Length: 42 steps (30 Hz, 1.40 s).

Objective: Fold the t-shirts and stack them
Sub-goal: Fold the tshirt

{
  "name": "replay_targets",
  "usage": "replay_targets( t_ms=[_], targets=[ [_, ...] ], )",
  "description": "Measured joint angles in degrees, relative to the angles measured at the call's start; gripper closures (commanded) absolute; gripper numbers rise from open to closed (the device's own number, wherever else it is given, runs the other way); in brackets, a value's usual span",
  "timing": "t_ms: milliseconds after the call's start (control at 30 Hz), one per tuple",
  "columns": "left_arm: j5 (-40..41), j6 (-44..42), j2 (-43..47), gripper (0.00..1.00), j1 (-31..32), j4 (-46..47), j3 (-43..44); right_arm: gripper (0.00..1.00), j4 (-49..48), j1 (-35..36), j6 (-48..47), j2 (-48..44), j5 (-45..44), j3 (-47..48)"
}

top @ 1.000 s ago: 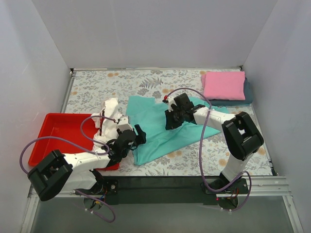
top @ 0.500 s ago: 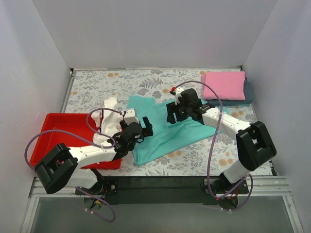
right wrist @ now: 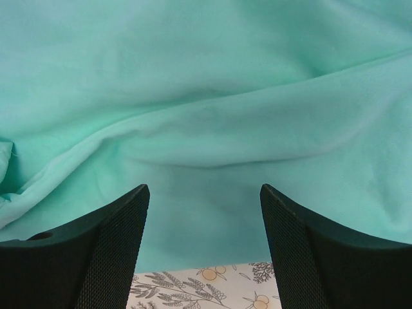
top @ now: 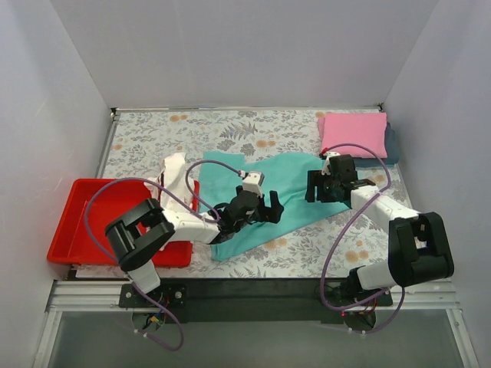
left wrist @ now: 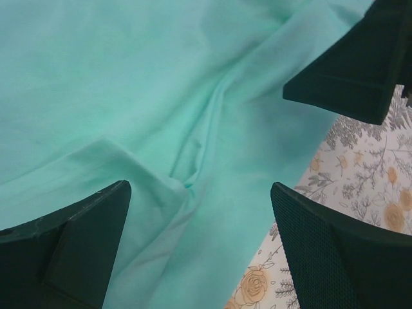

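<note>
White walls [top: 245, 54] hem the floral table [top: 146, 138]; teal t-shirt [top: 295, 172] sprawls mid-table.

Teal t-shirt [top: 295, 178]: unfolded, spread across the middle of the desk [top: 146, 138], wrinkled, with soft ridges and a turned-over flap seen close up. Pink t-shirt [top: 354, 134]: folded into a neat rectangle at far right, stacked on dark blue-grey t-shirt [top: 392, 146], only its right and front edges showing. White t-shirt [top: 173, 172]: crumpled heap at left.
</note>
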<state>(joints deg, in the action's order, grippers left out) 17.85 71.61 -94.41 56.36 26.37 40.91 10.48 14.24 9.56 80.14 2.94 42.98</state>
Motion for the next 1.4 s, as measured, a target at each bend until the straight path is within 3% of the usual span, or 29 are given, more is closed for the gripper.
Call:
replay_targets(
  t_ms=[233, 633, 1167, 1300, 1400],
  targets=[
    [-7.4, -1.3, -9.3, 0.16, 0.5, 3.8, 3.1, 0.39, -0.5, 0.0, 2.8, 1.9, 0.4, -2.7],
    [-8.9, -1.5, -8.3, 0.16, 0.5, 8.0, -0.9, 0.44, -2.6, 0.1, 7.7, 3.1, 6.9, -3.7],
    [-9.7, 0.3, -2.1, 0.15, 0.5, 6.5, -7.2, 0.41, 24.9, 3.0, 12.6, -7.7, 8.0, -6.8],
    [-9.2, 0.6, 1.1, 0.15, 0.5, 4.8, -9.5, 0.39, 31.6, 3.1, 11.6, -7.6, 2.6, -0.7],
    [-8.0, -0.4, 2.8, 0.14, 0.5, 0.9, -8.9, 0.38, 30.5, 2.8, 10.1, -6.5, -3.7, 6.7]
  ],
)
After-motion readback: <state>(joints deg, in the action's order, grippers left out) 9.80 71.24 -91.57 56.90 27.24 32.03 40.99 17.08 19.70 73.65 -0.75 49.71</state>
